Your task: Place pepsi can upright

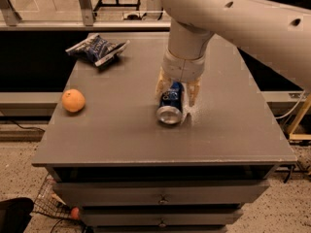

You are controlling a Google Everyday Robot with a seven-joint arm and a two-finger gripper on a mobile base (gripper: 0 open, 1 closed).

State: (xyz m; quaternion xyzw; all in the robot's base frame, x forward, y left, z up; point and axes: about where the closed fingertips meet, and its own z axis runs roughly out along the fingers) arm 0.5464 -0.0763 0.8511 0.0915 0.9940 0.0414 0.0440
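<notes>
Between the spread fingers of the gripper, on the dark grey table, the pepsi can lies on its side. One silver end faces the camera, and the blue body with its white lettering runs back under the wrist. The gripper has one finger on each side of the can, close to its flanks. I see no firm clamp, and the can rests on the tabletop.

The can should handle as a light, stiff but thin-walled thing (aluminium dents if squeezed hard). Its smooth round side will probably roll or slip if pinched off-centre. The safest hold, I judge, is across the middle of the blue body, with the pads meeting the curved wall squarely. The grip need only be firm enough to tip the can onto a silver end. The ends themselves offer little to grip.

An orange sits well apart from the gripper, toward the left of the view and at about the same depth. A crumpled blue-and-white snack bag lies farther back from the gripper on that same side, near the table's far edge. Neither is close enough to get in the way of standing the can up.
</notes>
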